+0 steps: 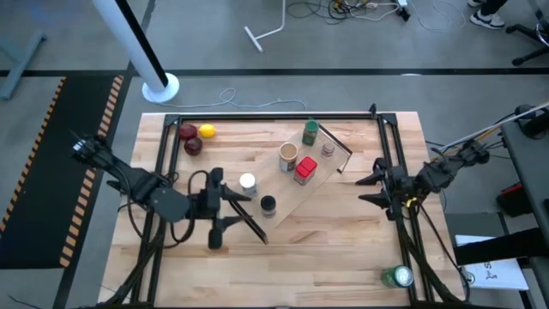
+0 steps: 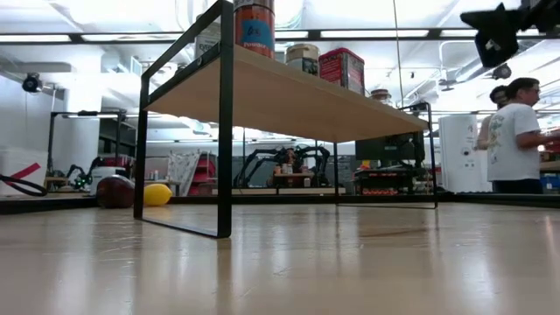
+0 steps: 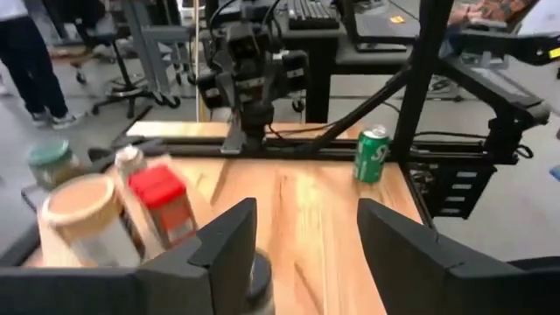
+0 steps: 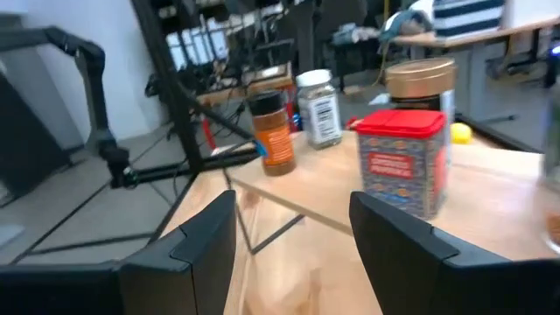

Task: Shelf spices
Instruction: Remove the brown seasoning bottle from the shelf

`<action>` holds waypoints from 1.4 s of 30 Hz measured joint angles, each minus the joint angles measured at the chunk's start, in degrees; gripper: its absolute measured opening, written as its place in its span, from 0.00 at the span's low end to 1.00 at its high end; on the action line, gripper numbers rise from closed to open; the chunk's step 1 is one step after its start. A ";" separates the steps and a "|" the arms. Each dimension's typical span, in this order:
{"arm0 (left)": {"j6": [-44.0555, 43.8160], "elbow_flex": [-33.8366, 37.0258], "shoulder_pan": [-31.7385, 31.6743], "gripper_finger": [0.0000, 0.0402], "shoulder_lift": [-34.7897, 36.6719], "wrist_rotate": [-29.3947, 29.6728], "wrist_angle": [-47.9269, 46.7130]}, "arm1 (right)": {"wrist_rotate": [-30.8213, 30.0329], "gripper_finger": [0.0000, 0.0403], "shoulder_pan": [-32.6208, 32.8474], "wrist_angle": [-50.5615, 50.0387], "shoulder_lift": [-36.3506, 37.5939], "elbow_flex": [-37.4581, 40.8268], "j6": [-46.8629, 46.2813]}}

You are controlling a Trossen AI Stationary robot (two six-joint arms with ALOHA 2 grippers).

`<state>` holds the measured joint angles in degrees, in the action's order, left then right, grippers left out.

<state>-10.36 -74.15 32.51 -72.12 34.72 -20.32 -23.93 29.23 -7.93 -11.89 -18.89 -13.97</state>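
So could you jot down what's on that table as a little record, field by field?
Shelf: long light-wood plank with black metal bars, lying at an angle mid-table
On it: green-lidded dark jar, tan cylinder, red box, tiny grey-capped jar, white-capped jar, black-capped jar
Left gripper: open, beside the black-capped jar
Right gripper: open, near the shelf's far end
Other: red and yellow fruit; green-and-white round can

the wooden table [image 1: 343,249] carries a light-wood shelf [image 1: 302,196] near its middle, set at a slant. on the shelf stand a green-lidded jar [image 1: 310,132], a tan cylinder [image 1: 288,156], a red box [image 1: 304,171] and a tiny grey-capped jar [image 1: 328,148]. also on the shelf stand a white-capped jar [image 1: 247,183] and a black-capped jar [image 1: 268,205]. fruit [image 1: 196,136] lies well apart from the shelf, a green can [image 1: 397,276] too.
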 joint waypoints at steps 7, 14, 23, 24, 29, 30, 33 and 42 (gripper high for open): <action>8.27 -10.05 0.00 0.44 -6.00 2.43 -2.18 | 1.95 0.49 0.02 0.11 -12.20 -6.03 -1.82; 12.66 -14.20 -0.01 0.42 -7.88 14.50 -2.27 | 2.02 0.49 0.02 -1.50 -21.65 -11.44 -1.05; 5.63 -12.81 -0.04 0.40 -7.82 19.98 -4.01 | 1.11 0.49 0.00 -6.63 -28.06 -17.80 -0.91; 4.53 -12.81 -0.04 0.40 -7.82 20.02 -4.31 | 0.25 0.49 0.01 -7.30 -28.62 -18.43 -0.59; 1.26 -12.78 -0.04 0.40 -7.82 20.28 -4.74 | -7.35 0.49 0.00 -14.67 -30.30 -22.99 0.85; 0.70 -12.79 -0.04 0.40 -7.82 20.29 -4.76 | -8.54 0.49 0.00 -16.18 -30.54 -24.00 1.30; -0.27 -12.75 -0.04 0.39 -7.82 20.33 -5.43 | -9.15 0.49 -0.02 -18.71 -30.85 -26.92 3.73; -3.19 -12.72 -0.11 0.37 -7.82 24.63 -8.04 | -9.27 0.49 -1.67 -23.50 -32.17 -36.73 10.57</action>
<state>-13.56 -86.87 32.40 -79.94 59.35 -28.37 -33.20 27.56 -31.43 -44.06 -55.61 -3.40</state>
